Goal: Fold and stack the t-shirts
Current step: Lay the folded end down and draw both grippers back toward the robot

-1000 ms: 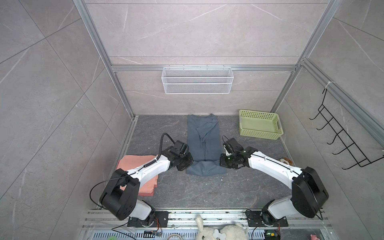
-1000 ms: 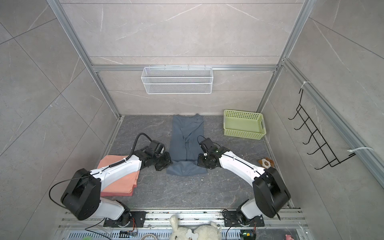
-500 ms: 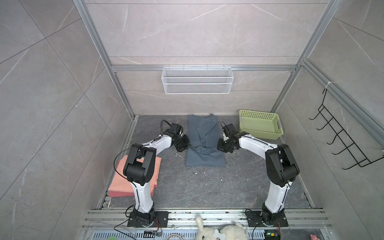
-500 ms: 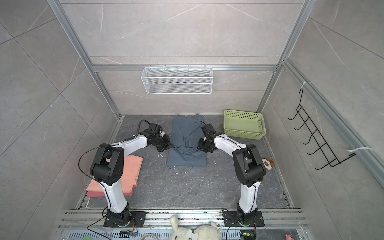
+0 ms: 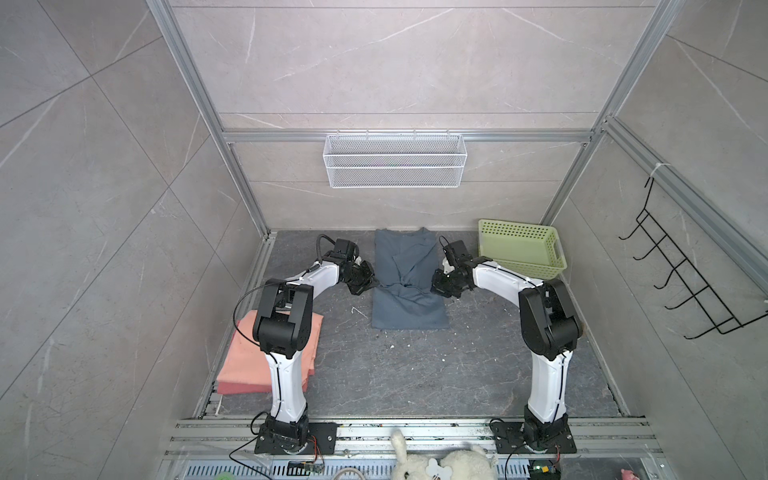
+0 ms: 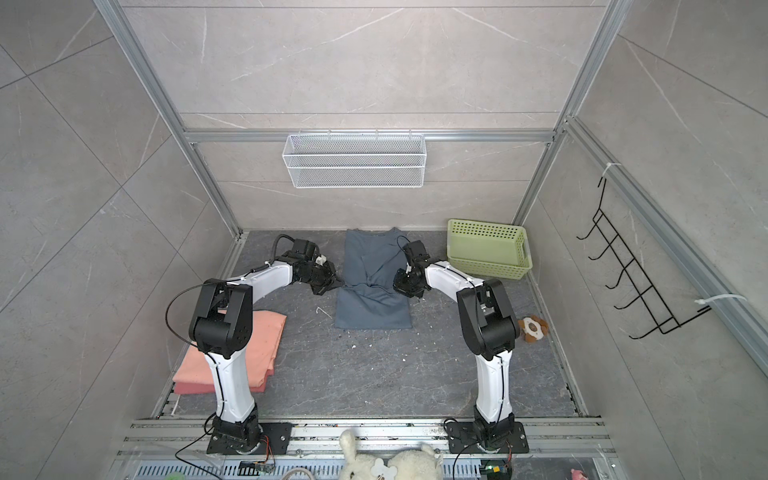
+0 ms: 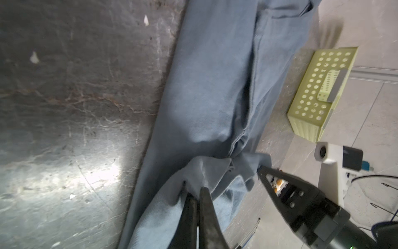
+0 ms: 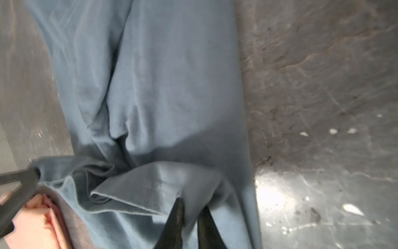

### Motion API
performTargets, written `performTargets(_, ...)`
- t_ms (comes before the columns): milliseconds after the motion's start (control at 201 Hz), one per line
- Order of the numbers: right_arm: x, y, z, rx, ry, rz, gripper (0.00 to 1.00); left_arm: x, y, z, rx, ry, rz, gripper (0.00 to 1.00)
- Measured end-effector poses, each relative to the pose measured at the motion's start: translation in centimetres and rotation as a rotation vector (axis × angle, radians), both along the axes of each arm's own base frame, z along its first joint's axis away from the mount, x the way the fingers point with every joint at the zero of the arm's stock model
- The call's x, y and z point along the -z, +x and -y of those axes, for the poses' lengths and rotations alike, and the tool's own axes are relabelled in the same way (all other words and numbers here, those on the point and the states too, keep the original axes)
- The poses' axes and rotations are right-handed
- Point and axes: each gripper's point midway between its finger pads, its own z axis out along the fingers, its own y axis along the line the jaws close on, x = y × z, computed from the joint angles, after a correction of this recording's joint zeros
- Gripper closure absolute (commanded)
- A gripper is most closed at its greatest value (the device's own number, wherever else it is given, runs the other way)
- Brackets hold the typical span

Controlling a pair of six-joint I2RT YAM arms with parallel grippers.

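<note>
We log L gripper (image 7: 196, 191) jaws a sliver apart (hold unclear), R gripper (image 8: 192, 204) part-open, blue-grey shirt (image 5: 409, 307) hem tented at both tips, prob. laying the fold.

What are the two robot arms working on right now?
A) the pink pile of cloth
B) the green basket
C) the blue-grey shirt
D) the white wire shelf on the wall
C: the left fingers and the right fingers both sit at the blue-grey shirt, one on each side of it.
</note>
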Motion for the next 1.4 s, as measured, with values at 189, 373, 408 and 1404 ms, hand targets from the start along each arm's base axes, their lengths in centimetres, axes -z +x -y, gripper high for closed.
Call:
performTargets(189, -1.2, 2.2, 1.4, 0.056, 0.048, 0.051, 0.31, -0.8, 1.4, -1.2, -0.024, -0.007, 0.021, 0.42)
performTargets(373, -3.3, 2.5, 2.5, 0.077, 0.067, 0.105, 0.31, -1.2, 1.8, -3.2, -0.062, 0.01, 0.033, 0.32)
performTargets(408, -3.7, 2.1, 2.6, 0.078, 0.072, 0.11, 0.31, -1.3, 1.5, -3.5, -0.065, 0.014, 0.033, 0.31)
performTargets(1404, 1.8, -15.8, 2.4, 0.096, 0.301, -0.167, 0.33, 3.8, -14.8, -1.3, -0.011, -0.061, -0.251, 0.36)
